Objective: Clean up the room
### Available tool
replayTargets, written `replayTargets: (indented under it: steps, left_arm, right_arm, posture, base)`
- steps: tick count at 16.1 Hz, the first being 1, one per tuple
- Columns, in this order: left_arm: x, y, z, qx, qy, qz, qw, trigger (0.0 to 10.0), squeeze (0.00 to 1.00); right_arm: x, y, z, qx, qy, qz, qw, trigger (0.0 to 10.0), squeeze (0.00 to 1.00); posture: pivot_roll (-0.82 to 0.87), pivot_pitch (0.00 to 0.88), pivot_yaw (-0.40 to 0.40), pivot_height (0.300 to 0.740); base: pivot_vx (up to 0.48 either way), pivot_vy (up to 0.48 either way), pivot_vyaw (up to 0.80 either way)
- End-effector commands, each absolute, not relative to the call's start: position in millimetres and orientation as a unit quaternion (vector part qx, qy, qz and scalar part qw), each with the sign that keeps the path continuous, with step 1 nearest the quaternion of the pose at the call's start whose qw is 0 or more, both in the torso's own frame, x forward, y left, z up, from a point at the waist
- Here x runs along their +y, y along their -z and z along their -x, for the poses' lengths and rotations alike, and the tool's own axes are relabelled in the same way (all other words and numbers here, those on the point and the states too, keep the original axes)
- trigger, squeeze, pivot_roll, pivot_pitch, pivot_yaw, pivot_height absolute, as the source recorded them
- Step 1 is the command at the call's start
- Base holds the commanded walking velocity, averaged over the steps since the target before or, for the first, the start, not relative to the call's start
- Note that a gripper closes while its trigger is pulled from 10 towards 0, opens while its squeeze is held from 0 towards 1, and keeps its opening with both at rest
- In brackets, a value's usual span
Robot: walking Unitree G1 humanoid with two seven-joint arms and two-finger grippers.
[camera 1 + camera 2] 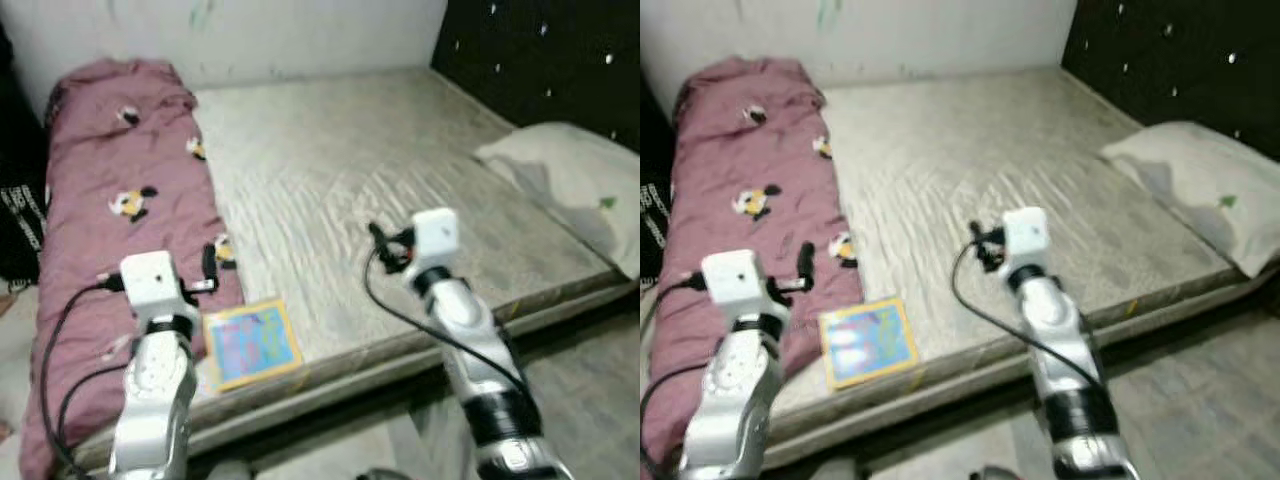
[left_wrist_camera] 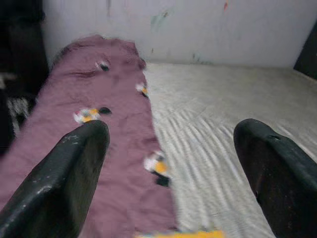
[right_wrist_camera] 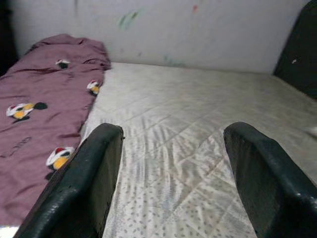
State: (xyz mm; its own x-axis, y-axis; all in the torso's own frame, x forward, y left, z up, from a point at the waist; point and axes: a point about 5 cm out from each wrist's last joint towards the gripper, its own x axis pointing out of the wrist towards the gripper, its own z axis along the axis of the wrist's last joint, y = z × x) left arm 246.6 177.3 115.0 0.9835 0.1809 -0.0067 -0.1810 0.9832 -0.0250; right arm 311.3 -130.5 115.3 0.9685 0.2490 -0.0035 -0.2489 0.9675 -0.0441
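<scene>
My left gripper has its two black fingers spread wide with nothing between them; it hovers over the near left part of the bed, above the edge of the pink blanket. My right gripper is spread just as wide and empty, its fingers held over the bare middle of the mattress, towards its near edge.

Just right of my left wrist, a flat square picture book lies on the mattress at the near edge, touching the blanket's border. Its cover is yellow-rimmed with blue and pink inside; what is printed there is too blurred to read.

The blanket is a long, rumpled, dusty-pink roll running along the left side of the bed from near to far, dotted with small yellow, black and white cartoon figures. The mattress cover is pale grey-beige, quilted in a wavy diamond pattern with a slight sheen. At the far right a soft off-white pillow lies on the mattress, its right end cut off by the frame, beside a dark headboard speckled with light dots. Behind the bed stands a pale wall with faint green marks. A dark shape at the left is cut off, and I cannot tell what it is.
</scene>
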Motion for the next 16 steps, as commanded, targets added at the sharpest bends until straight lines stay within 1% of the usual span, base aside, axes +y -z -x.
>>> replayTargets:
  steps: [1,3,4,6,9,12,14,15,16]
  left_arm:
    - [187.0,-116.0,-239.0,-0.003,-0.106,-0.010,0.994,10.0,0.00]
    - [190.7,-113.8,-230.1,-0.002,-0.110,-0.022,0.994,10.0,0.00]
    - [190.8,-114.8,-225.1,-0.007,-0.115,-0.035,0.993,10.0,0.00]
    - [191.6,-114.3,-218.5,-0.005,-0.126,-0.043,0.991,10.0,0.00]
    - [191.4,-112.9,-217.2,-0.004,-0.122,-0.051,0.991,10.0,0.00]
    - [192.1,-112.7,-215.6,0.002,-0.131,-0.048,0.990,10.0,0.00]
    - [191.3,-108.0,-213.3,0.012,-0.129,-0.048,0.990,10.0,0.00]
    - [190.0,-107.2,-214.6,0.014,-0.120,-0.050,0.991,10.0,0.00]
    - [188.1,-107.1,-217.2,0.013,-0.112,-0.051,0.992,10.0,0.00]
  right_arm:
    - [-127.1,-119.1,-307.2,-0.005,-0.128,0.023,0.991,10.0,0.00]
    - [-135.1,-114.7,-297.9,0.012,-0.105,0.025,0.994,10.0,0.00]
    - [-139.2,-113.2,-290.8,0.014,-0.091,0.029,0.995,10.0,0.00]
    - [-139.5,-110.3,-282.8,0.013,-0.090,0.033,0.995,10.0,0.00]
    - [-135.8,-110.5,-280.7,0.014,-0.099,0.043,0.994,10.0,0.00]
    - [-134.2,-108.3,-278.6,0.021,-0.107,0.037,0.993,10.0,0.00]
    - [-134.3,-104.3,-276.7,0.028,-0.106,0.034,0.993,10.0,0.00]
    - [-134.6,-104.3,-277.0,0.028,-0.102,0.034,0.994,10.0,0.00]
    - [-134.5,-103.9,-276.7,0.027,-0.098,0.033,0.994,10.0,0.00]
  posture:
    - [-0.01,0.000,-0.053,0.740]
    - [0.00,0.000,-0.056,0.740]
    - [0.01,0.000,-0.055,0.740]
    - [0.01,0.000,-0.049,0.740]
    - [0.00,0.000,-0.042,0.740]
    - [0.00,0.000,-0.035,0.740]
    - [-0.02,0.000,-0.008,0.740]
    - [-0.02,0.000,-0.008,0.740]
    - [-0.03,0.000,0.014,0.740]
  base:
    - [0.000,0.472,0.00]
    - [0.000,0.351,0.00]
    - [0.000,0.000,0.00]
    - [0.000,0.000,0.00]
    - [0.000,0.000,0.00]
    - [0.000,0.000,0.47]
    - [0.000,0.000,0.00]
    - [0.000,0.000,0.00]
    - [0.000,0.000,0.00]
